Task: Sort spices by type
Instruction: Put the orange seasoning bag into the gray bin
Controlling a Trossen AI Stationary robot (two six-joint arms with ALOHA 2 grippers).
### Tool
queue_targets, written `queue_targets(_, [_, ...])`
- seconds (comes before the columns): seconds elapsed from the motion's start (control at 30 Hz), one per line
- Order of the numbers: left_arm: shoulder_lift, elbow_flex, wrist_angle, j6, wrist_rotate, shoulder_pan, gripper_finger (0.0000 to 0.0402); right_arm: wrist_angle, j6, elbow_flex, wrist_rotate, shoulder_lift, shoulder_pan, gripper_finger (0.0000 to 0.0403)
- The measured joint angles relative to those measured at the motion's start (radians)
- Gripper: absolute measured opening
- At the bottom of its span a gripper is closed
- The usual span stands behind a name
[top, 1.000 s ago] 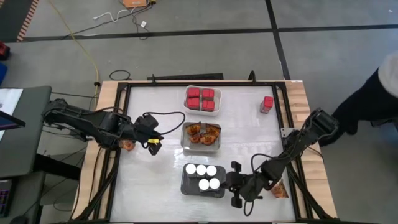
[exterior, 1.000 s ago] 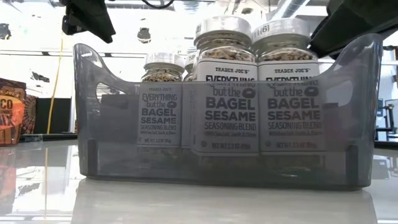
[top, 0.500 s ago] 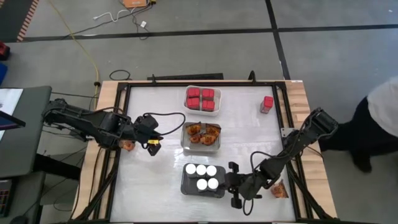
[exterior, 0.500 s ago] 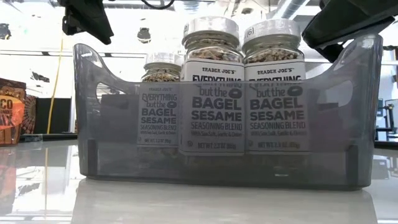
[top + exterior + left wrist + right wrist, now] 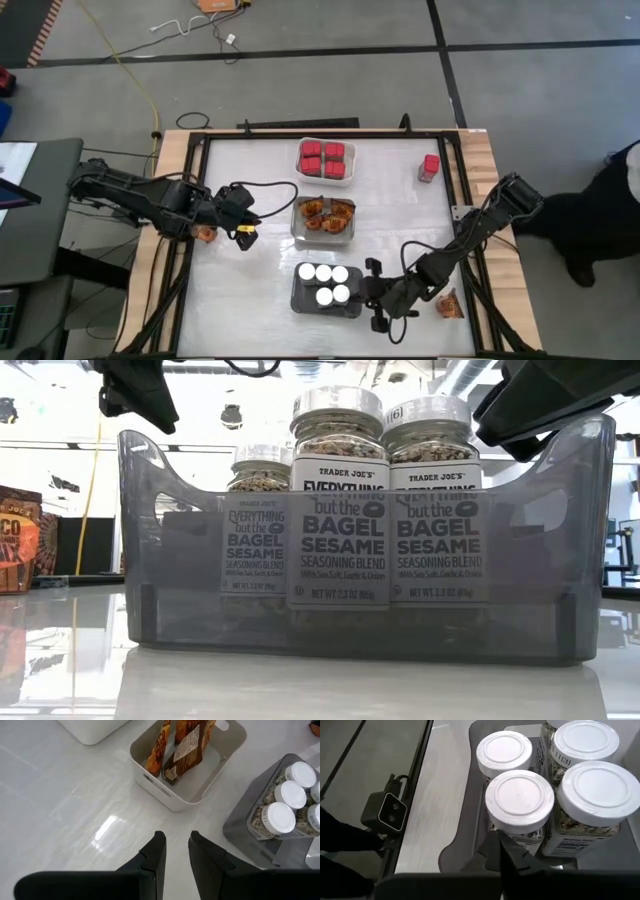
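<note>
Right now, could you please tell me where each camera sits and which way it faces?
High view: overhead, straight down on the table; both arms show.
Low view: table-top height, facing the grey tray of jars; arms overhead.
Left wrist view: beside the packet tray; left gripper fingers slightly apart.
Right wrist view: over the jars; right gripper shut.
All four share the jars.

Words on the jars

The jars (image 5: 338, 500) say "Trader Joe's Everything but the Bagel Sesame Seasoning Blend" — one lid sticker (image 5: 568, 756) reads "11(3)".
</note>
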Motion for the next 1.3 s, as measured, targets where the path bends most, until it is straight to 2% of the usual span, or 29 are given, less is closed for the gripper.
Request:
queue_targets(0.3, [-0.004, 0.000, -0.024, -0.015, 0.000, 0.000, 0.0074, -0.047, 0.067, 0.000, -0.019, -0.035, 0.023, 0.0014])
queue_targets(0.47, [-0.043, 0.000, -0.112, -0.093, 0.000, 0.000, 0.0074, -0.142, 0.111, -0.001, 0.144, -0.127, 0.066, 0.0016])
queue_targets(0.6, [-0.067, 0.000, -0.211, -0.225, -0.009, 0.000, 0.0074, -0.263, 0.129, -0.001, 0.280, -0.206, 0.106, 0.0026])
queue_targets(0.73, [-0.062, -0.003, -0.294, -0.285, -0.006, 0.000, 0.0074, -0.419, 0.228, -0.001, 0.345, -0.266, 0.127, 0.0028])
queue_targets(0.9, [-0.049, -0.036, -0.308, -0.309, -0.005, 0.001, 0.0080, -0.539, 0.306, -0.001, 0.376, -0.288, 0.135, 0.0021])
queue_targets(1.03, [-0.031, -0.074, -0.312, -0.298, -0.005, 0.003, 0.0110, -0.556, 0.308, -0.001, 0.382, -0.279, 0.128, 0.0026])
queue_targets(1.3, [0.013, -0.089, -0.338, -0.294, -0.006, 0.036, 0.0198, -0.557, 0.309, -0.001, 0.381, -0.217, 0.123, 0.0026])
